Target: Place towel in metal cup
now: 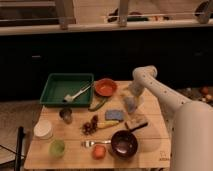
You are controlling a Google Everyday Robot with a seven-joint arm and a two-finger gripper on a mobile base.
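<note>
The towel (pixel 131 105) is a small pale grey-blue cloth on the wooden table (pixel 150 152), right of centre, just right of the orange bowl (pixel 105 87). My gripper (pixel 131 97) hangs at the end of the white arm directly over the towel and meets its top. The metal cup (pixel 65 115) is small and grey and stands upright on the left side of the table, below the green tray (pixel 67 89), far from the gripper.
A blue flat pad (pixel 114 114), a brush (pixel 136 122), a banana (pixel 107 124) and grapes (pixel 90 126) lie mid-table. A dark bowl (pixel 124 143), a red fruit (pixel 99 151), a green cup (pixel 56 147) and a white container (pixel 43 129) stand along the front and left.
</note>
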